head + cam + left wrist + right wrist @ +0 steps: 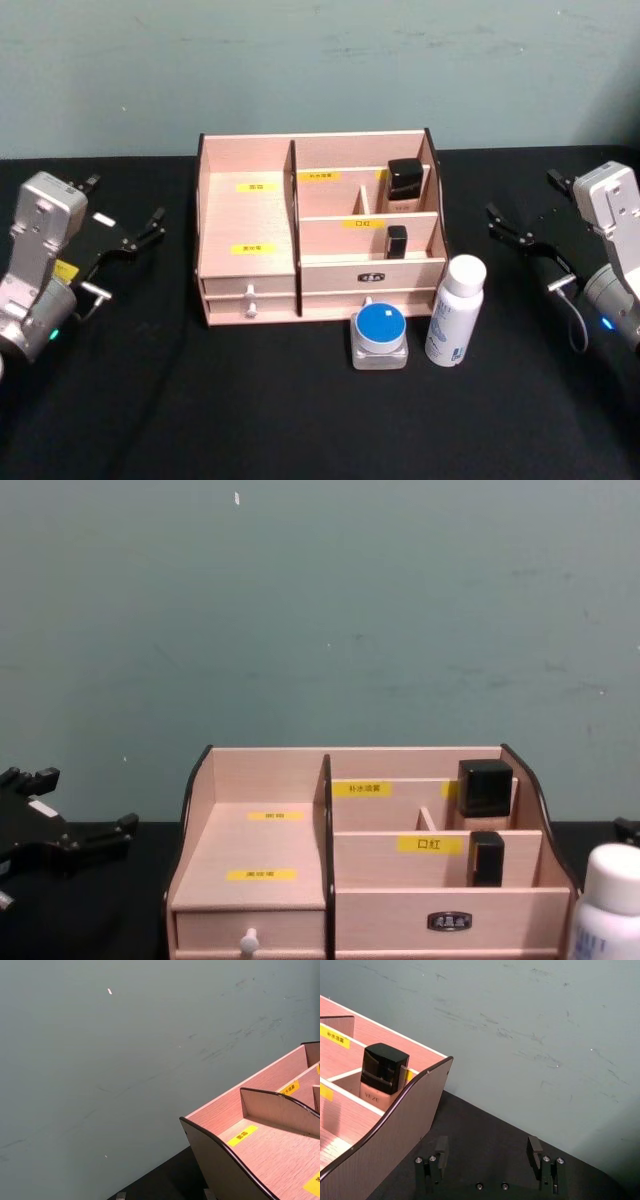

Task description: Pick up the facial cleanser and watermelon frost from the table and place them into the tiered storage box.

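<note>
**Current state**

1. The tiered storage box (250, 265) stands at the centre of the black worktop (200, 410), with its back toward the teal wall (320, 70). Its drawer front carries a white knob (250, 293).
2. The rear right compartment holds a dark-capped bottle (405, 186). The compartment one step in front of it holds a small black tube (397, 240). The wide left compartments are bare apart from their yellow labels (256, 186).
3. The square jar (380, 336), which has a round blue lid, rests on the worktop just in front of the right half of the box.
4. The white bottle (456, 312) stands upright just beside the jar, on its right, near the front right corner of the box. A narrow gap separates the two. Neither item is inside the box.
5. The left hand (127, 198) hovers above the worktop, left of the box and well apart from it. It is released, with its fingers spread, and it grasps nothing.
6. The right hand (487, 1147) hovers right of the box, near its curved side wall. It is likewise released, and the space between its fingers is clear.
</note>
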